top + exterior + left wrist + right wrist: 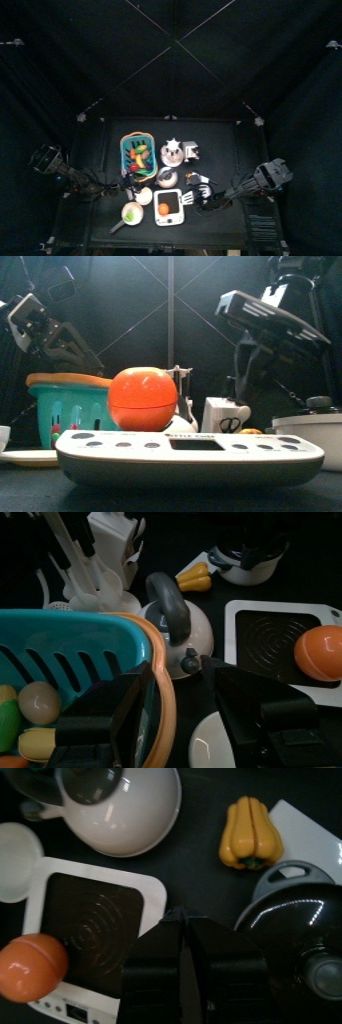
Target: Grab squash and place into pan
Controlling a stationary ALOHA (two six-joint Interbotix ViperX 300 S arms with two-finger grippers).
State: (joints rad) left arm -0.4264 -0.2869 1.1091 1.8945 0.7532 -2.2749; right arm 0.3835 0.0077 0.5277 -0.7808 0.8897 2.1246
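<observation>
Currently the squash (247, 833) lies on its side on the black worktop (201, 858), yellow with a green stem end. It sits between the white kettle (123, 808) and a dark-lidded pot (301, 908), touching neither as far as I can tell.

The right end effector (201, 946) hangs over the gap between the pot and the white hob (100, 918). Its jaws are only slightly parted, with nothing between them. It is near the squash but clear of it.

The left end effector (187, 697) is spread wide and empty. It is poised over the rim of the teal basket (80, 642), next to the kettle. From this side the squash shows beyond the kettle, just beside the pot.

The pan (131, 214) is at the front left of the worktop, left of the hob. Its inside is cream-white, with a green piece of toy food in it, and its handle runs toward the front-left corner. It is well apart from the squash, with the hob and kettle between them.

An orange round fruit (143, 399) sits on the hob's front end. A small white plate (14, 860) lies just beside the hob, on the pan's side. A white utensil rack (100, 562) stands behind the kettle. The basket holds several pieces of toy food; I cannot make out which kinds.
</observation>
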